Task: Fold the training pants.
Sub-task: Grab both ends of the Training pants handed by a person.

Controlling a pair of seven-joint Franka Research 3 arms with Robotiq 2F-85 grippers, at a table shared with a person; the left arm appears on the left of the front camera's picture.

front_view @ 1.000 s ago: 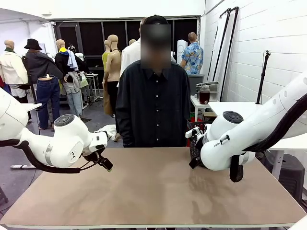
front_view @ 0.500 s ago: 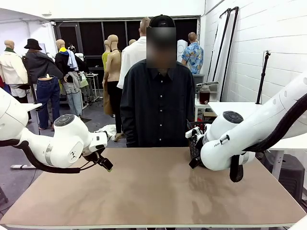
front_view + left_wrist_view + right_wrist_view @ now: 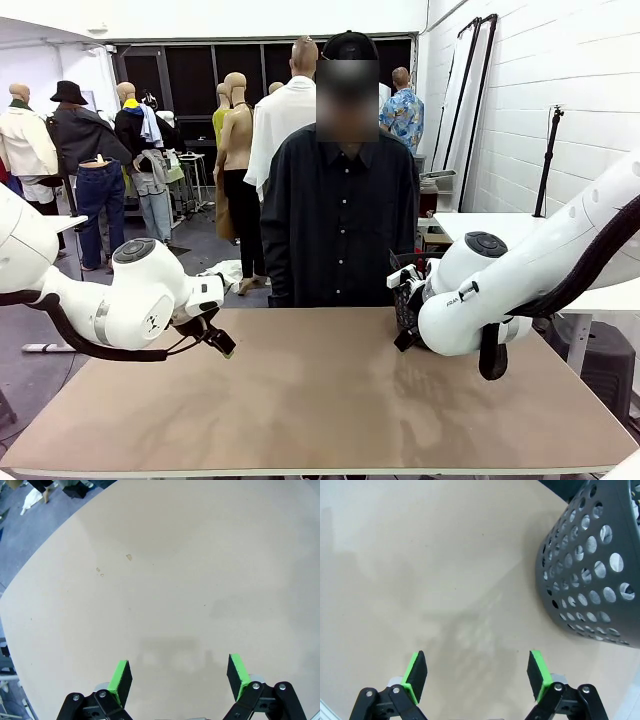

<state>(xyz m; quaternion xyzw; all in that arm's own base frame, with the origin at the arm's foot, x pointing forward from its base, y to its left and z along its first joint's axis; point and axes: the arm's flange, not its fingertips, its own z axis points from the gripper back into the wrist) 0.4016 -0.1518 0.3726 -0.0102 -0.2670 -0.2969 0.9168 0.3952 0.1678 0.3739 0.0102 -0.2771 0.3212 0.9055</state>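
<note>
The left pincer hangs wide open above the tan desk. The right pincer gapes just as wide, gripping nothing, with a dark perforated basket standing on the desk close by. A person in a dark shirt stands at the far edge, and where the training pants are cannot be told.

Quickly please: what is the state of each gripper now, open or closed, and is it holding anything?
Left gripper: open, holding nothing, over the table.
Right gripper: open, holding nothing, beside the basket.
</note>
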